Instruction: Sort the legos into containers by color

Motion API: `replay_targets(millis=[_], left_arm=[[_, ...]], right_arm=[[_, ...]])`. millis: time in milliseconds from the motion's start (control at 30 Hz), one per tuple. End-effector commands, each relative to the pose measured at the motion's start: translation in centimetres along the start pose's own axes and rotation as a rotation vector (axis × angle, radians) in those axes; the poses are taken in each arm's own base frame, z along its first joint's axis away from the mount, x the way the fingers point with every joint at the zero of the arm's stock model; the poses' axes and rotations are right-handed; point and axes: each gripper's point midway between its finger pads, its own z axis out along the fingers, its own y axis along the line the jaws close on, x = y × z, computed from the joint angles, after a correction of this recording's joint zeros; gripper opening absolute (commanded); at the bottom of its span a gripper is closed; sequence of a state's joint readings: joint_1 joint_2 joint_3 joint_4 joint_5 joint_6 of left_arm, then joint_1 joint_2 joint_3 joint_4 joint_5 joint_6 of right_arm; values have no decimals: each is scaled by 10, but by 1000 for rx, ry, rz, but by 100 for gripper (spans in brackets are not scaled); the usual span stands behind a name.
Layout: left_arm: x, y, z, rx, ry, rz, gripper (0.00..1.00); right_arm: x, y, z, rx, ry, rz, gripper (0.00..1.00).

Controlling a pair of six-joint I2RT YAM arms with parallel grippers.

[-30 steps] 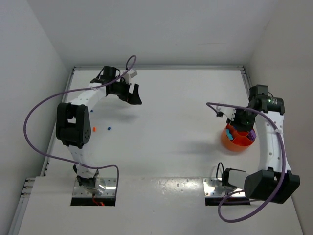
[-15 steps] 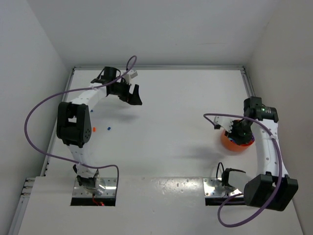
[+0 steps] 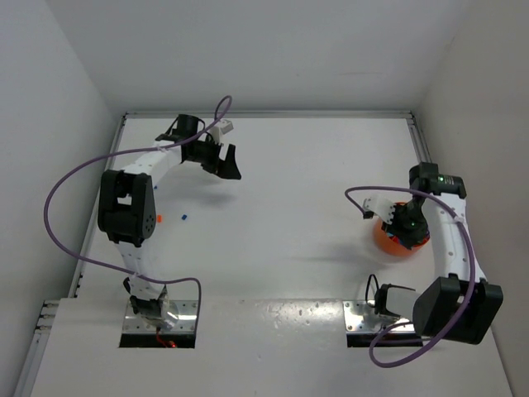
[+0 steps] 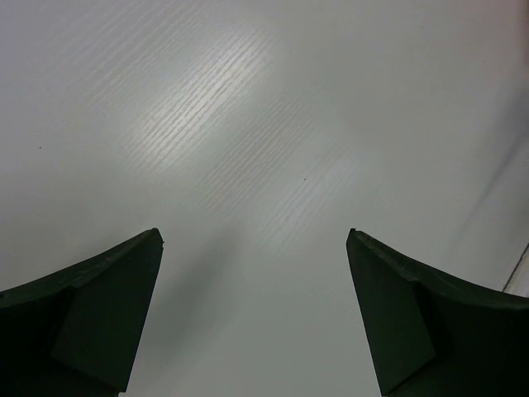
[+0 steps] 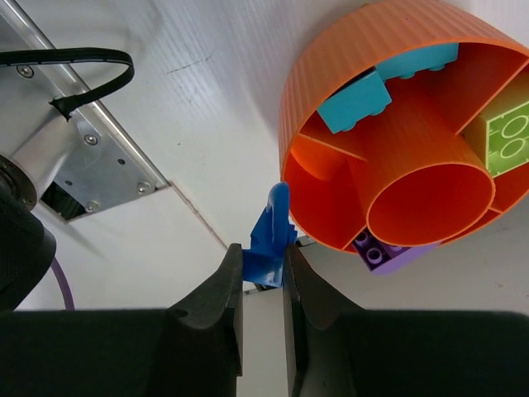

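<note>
1. The right gripper [image 5: 263,255] pinched a blue lego [image 5: 274,217] by its bottom end only, so it could slip out.
2. The lego sat just outside the rim of the orange bowl [image 5: 331,74]. Let go there, it would fall on the table [image 5: 207,124].
3. A bump could tip the bowl and spill its teal brick [image 5: 355,101].
4. Far off, the left gripper [image 4: 254,248] was spread wide and held nothing.

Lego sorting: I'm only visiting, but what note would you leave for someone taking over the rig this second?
The left gripper is open over bare table, holding nothing.
The right gripper is shut on a blue lego beside the orange bowl.
Done: teal bricks, a yellow-green brick and a purple brick sit in separate compartments.
Left: bin the blue lego, then the orange brick and two blue bricks on the table's left.
</note>
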State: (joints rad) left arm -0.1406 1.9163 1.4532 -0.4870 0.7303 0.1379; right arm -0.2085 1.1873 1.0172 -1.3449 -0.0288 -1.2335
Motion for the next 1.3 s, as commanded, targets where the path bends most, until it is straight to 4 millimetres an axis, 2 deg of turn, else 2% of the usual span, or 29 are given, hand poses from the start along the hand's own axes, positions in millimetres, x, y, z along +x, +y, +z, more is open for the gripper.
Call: replay_targets(millis=[0,267,333,367,533,900,1000,1100,1267], left_arm=[[-16,0,-5,20,-48,22,100],[-7,-2,-4,23,-35,10,100],[-10,-3,-7,21,-42,25,100],[-5,-4,-6,23,-33,17,100],[0,0,-7,18,-29,4,100],[8,0,-2,31,-17,-9,100],[8,4,-5,23,-21,-16,100],[12,4,-4,25,-15,-22,100],[18,7,-7,20,-11,-28,100]], right_arm=[[7,15,1,-77,32,17,0],[8,-9,4,-9,50,22,0],[8,-14,1,13,55,22,0],[8,-18,-1,17,54,22,0],[10,-21,-7,30,62,21,0],[9,-45,-10,40,78,12,0],[9,-39,-8,-14,79,4,0],[10,-25,-1,-81,90,-45,0],[8,-16,4,-83,78,-79,0]])
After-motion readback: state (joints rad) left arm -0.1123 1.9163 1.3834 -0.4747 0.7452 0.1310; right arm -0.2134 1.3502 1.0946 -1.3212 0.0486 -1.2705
